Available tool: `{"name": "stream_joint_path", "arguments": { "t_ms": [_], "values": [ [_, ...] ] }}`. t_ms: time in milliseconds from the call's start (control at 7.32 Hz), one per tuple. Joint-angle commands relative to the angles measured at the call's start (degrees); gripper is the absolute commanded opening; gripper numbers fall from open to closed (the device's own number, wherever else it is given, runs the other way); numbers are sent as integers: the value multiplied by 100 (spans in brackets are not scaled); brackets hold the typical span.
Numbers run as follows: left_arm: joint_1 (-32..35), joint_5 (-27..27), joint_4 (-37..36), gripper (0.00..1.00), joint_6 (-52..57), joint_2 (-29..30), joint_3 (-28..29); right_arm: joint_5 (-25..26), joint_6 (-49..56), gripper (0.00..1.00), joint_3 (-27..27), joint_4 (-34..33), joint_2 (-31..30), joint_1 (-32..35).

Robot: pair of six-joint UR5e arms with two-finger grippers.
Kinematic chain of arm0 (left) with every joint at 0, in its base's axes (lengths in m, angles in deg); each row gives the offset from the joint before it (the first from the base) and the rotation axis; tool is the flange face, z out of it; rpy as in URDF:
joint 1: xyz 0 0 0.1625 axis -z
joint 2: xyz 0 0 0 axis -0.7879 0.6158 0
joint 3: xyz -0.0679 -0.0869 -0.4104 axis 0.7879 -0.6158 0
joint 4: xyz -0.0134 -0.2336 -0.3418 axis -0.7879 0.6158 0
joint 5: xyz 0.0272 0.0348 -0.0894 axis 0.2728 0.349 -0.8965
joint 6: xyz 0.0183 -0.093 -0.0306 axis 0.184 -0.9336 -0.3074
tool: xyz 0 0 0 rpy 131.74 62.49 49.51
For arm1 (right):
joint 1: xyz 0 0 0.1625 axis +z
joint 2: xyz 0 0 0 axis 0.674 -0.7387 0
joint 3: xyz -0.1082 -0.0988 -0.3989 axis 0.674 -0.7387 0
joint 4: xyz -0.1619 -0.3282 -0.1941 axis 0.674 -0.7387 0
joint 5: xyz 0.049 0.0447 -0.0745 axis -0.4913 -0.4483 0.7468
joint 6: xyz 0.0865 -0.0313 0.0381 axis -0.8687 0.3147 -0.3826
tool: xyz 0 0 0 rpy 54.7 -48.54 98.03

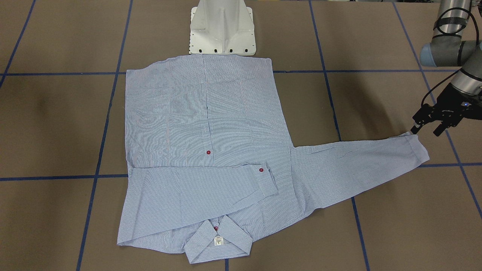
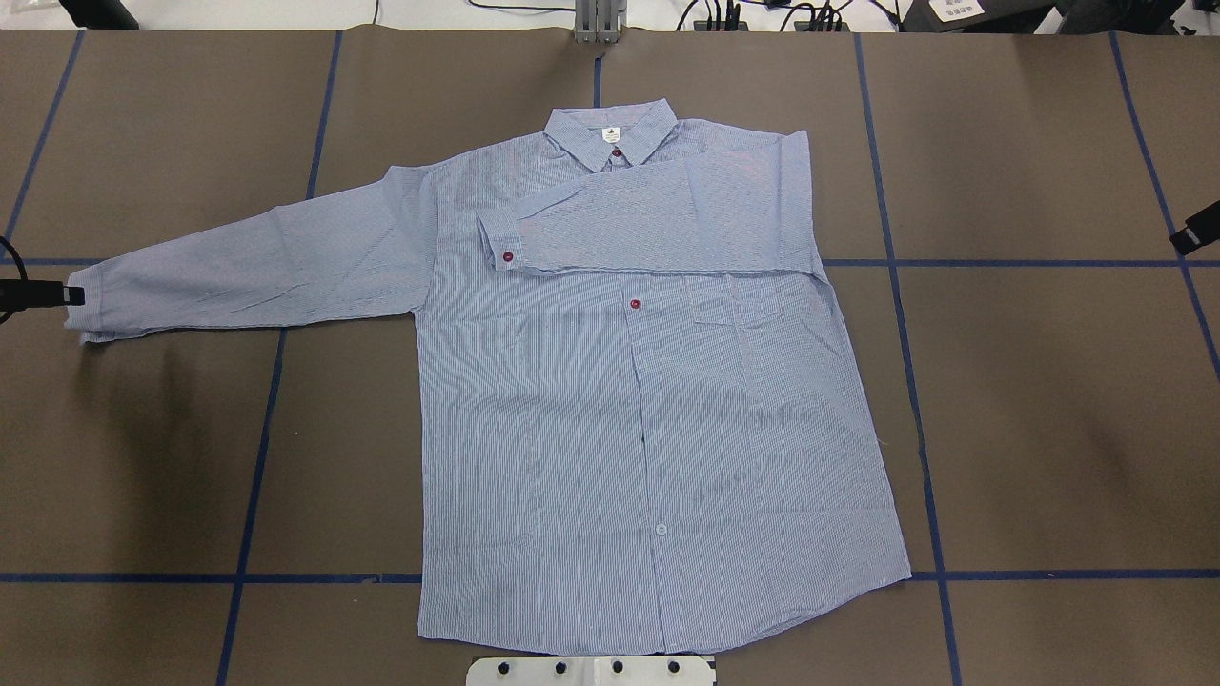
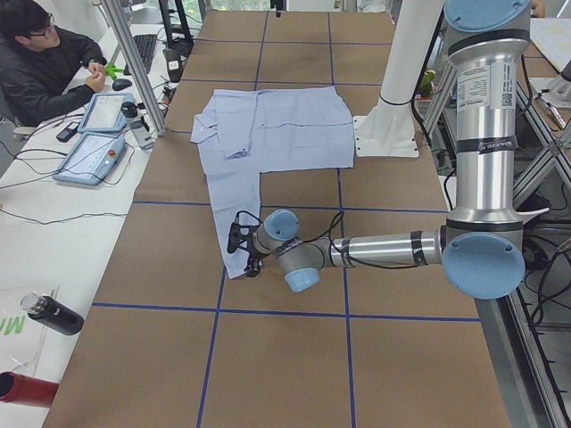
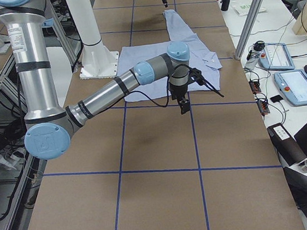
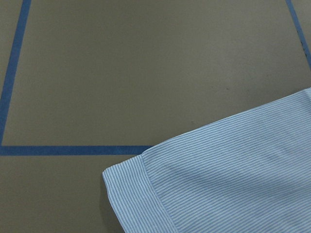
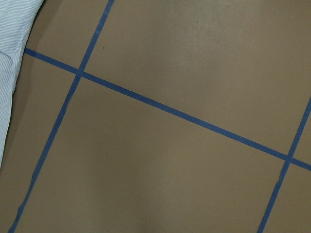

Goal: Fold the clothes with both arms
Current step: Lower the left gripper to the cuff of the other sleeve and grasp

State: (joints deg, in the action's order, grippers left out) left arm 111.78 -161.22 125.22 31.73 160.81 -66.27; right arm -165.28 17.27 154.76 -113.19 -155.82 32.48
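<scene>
Shirt cuff [image 1: 414, 148] just beside left hand [image 1: 425, 131]

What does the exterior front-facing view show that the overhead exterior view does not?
Only the front-facing view shows the whole left hand, open, beside the cuff of the outstretched sleeve. Only the overhead view shows the tip of the right hand at its edge and a pale button near the hem. Both show the shirt lying flat, one sleeve folded across the chest, and the labelled collar.
</scene>
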Motion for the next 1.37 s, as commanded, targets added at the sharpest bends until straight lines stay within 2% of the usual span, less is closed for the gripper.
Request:
{"name": "stream_joint_path", "arguments": {
  "t_ms": [0, 137, 546, 1229],
  "values": [
    [-160, 99, 128, 92, -262, 28, 105, 0, -1, 100, -6, 0, -5, 3],
    [-160, 99, 128, 84, -271, 54, 149, 0, -1, 100, -6, 0, -5, 3],
    [-204, 91, 137, 74, -473, 186, 429, 8, -1, 100, -6, 0, 3, 3],
    [-257, 91, 357, 74, -482, 213, 624, 8, -1, 100, 11, 0, 3, 3]
  ]
}}
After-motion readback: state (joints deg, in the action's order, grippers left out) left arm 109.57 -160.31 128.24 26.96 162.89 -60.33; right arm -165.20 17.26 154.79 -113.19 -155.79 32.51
